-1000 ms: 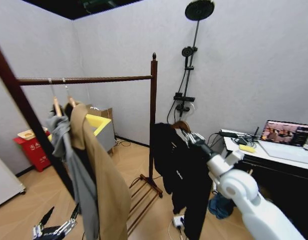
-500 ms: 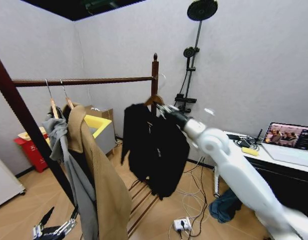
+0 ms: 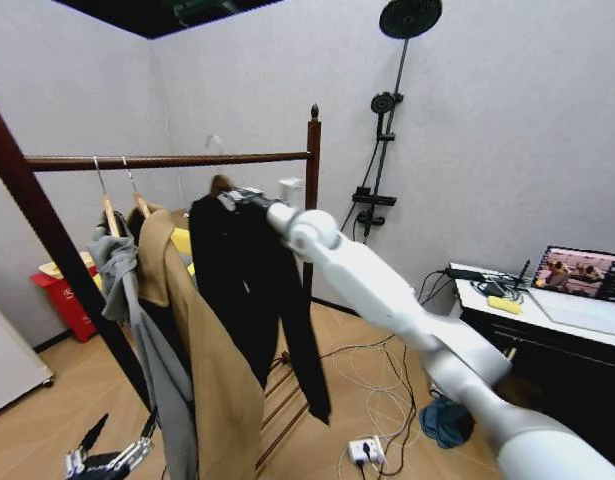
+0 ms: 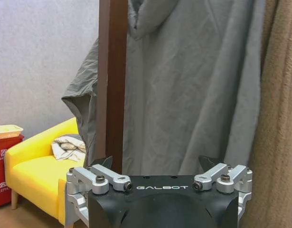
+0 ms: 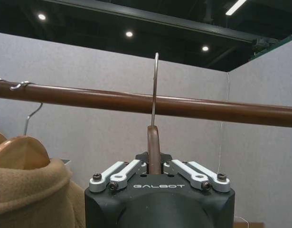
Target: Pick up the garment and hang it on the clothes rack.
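Note:
The garment, a black jacket [image 3: 249, 290], hangs from a wooden hanger [image 5: 154, 145] with my right gripper [image 3: 243, 197] shut on the hanger's neck. It hangs just below the clothes rack's top bar [image 3: 187, 159], between the tan coat [image 3: 212, 360] and the right post [image 3: 312, 190]. In the right wrist view the metal hook [image 5: 155, 90] crosses the bar [image 5: 221, 111] and its tip rises above it. I cannot tell if the hook rests on the bar. My left gripper [image 3: 112, 458] is open and low by the rack's left post [image 4: 111, 80], facing the grey hoodie [image 4: 193, 85].
The grey hoodie [image 3: 127, 300] and the tan coat hang on the bar's left half. A desk with a laptop [image 3: 577, 272] stands at the right, a tall black shower set on the wall right of the rack. Cables and a power strip [image 3: 367, 450] lie on the floor, with a red bin [image 3: 67, 300] at the left.
My right arm has swung left and up with the black jacket, from beside the right post to under the top bar next to the tan coat. The left gripper has stayed put.

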You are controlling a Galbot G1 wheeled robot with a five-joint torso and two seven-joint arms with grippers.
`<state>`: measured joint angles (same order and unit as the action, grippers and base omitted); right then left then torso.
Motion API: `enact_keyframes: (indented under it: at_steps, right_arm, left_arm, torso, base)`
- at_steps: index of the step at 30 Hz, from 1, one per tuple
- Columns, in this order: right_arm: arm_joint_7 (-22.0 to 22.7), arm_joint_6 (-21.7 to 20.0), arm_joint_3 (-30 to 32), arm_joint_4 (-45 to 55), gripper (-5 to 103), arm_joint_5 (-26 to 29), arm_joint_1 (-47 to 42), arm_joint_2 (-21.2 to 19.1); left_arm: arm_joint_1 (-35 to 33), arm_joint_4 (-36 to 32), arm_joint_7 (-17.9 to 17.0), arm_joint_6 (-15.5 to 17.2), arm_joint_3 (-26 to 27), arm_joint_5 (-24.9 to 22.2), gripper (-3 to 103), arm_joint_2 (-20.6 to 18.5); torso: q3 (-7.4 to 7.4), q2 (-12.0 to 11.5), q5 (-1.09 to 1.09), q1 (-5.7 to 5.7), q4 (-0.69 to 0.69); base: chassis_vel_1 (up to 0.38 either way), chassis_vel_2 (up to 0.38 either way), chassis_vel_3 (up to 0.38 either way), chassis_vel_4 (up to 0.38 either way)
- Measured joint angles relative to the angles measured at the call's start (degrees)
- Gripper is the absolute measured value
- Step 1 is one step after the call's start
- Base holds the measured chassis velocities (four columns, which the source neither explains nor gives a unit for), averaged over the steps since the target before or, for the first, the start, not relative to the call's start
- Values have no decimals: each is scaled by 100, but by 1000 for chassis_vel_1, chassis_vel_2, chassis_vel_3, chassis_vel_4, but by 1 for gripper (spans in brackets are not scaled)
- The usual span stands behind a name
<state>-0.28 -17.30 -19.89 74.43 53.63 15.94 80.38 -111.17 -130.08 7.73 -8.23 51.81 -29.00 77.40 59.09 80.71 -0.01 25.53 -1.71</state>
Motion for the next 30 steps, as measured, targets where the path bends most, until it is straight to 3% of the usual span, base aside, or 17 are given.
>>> enact_keyframes:
  at_steps: [5, 10, 11, 13, 14, 16, 17, 19, 20, 22, 23, 24, 25, 27, 28, 29, 30]
  right_arm:
    - [68, -36, -34, -206, 10, -114, -51, 149]
    - [171, -136, -30, 111, 8, -60, -280, 2]
    - [201, -148, 2, 307, 18, -39, -380, -101]
    - [233, -155, 31, 441, 18, -28, -462, -184]
    - [358, -164, 114, 752, 28, -29, -664, -375]
    - [445, -150, 187, 952, 28, -54, -807, -501]
    - [538, -101, 361, 1333, 39, -145, -1106, -780]
    - [562, -84, 488, 1556, 39, -193, -1299, -959]
    - [583, -63, 697, 1908, 45, -247, -1623, -1289]
    - [663, 8, 1540, 2958, 61, -507, -2718, -2368]
    - [663, 8, 1540, 2958, 61, -507, -2718, -2368]
    - [686, 49, 1853, 3266, 61, -665, -3179, -2644]
    - [824, 130, 2481, 3790, 72, -950, -4153, -3050]
    - [1050, 180, 3357, 4376, 78, -1155, -5205, -3268]
    - [1050, 180, 3357, 4376, 78, -1155, -5205, -3268]
    - [1169, 222, 4215, 4808, 83, -1334, -6252, -3305]
    - [1169, 222, 4215, 4808, 83, -1334, -6252, -3305]
  left_arm:
    - [0, 0, 0, 0, 0, 0, 100, 0]
    - [0, 0, 0, 0, 0, 0, 100, 0]
    - [0, 0, 0, 0, 0, 0, 100, 0]
    - [0, 0, 0, 0, 0, 0, 100, 0]
    - [0, 0, 1, 0, 0, 0, 100, 0]
    - [0, 0, 0, 0, 0, 0, 100, 0]
    - [0, 0, 1, 0, 0, 0, 100, 0]
    - [0, 0, 1, 0, 0, 0, 100, 0]
    - [0, 1, -2, 0, 0, 0, 100, 0]
    - [0, 0, -1, 0, 0, 0, 100, 0]
    - [0, 0, -1, 0, 0, 0, 100, 0]
    - [0, 1, -1, 0, 0, 0, 100, 0]
    - [0, 0, -2, 0, 0, 0, 100, 0]
    - [0, 0, 4, 0, -1, 0, 100, 0]
    - [0, 0, 4, 0, -1, 0, 100, 0]
    - [0, 0, 2, 0, -1, 0, 100, 0]
    - [0, 0, 2, 0, -1, 0, 100, 0]
  torso:
    - [1, 0, 0, 1, 3]
    - [1, 0, 1, 1, 3]
    - [0, 0, 1, 0, 4]
    - [0, 1, 1, 0, 4]
    - [0, 0, 1, 0, 4]
    - [0, 0, 2, 0, 4]
    - [0, 1, 1, 0, 7]
    - [0, 0, 2, 0, 7]
    - [0, 0, 2, 0, 9]
    - [0, 0, 4, 1, -3]
    - [0, 0, 4, 1, -3]
    - [-1, 1, 5, 0, -4]
    - [0, 0, 9, 0, -5]
    - [0, 0, 7, 0, 1]
    - [0, 0, 7, 0, 1]
    - [-2, 2, 1, -2, 2]
    - [-2, 2, 1, -2, 2]
  base:
    - [0, 0, 0, 0]
    - [0, 0, 0, 0]
    - [0, 0, 0, 0]
    - [0, 0, 0, 0]
    - [0, 0, 0, 0]
    - [0, 0, 0, 0]
    - [0, 0, 0, 0]
    - [0, 0, 0, 0]
    - [0, 0, 0, 0]
    - [0, 0, 0, 0]
    - [0, 0, 0, 0]
    - [0, 0, 0, 0]
    - [0, 0, 0, 0]
    - [0, 0, 0, 0]
    - [0, 0, 0, 0]
    - [0, 0, 0, 0]
    - [0, 0, 0, 0]
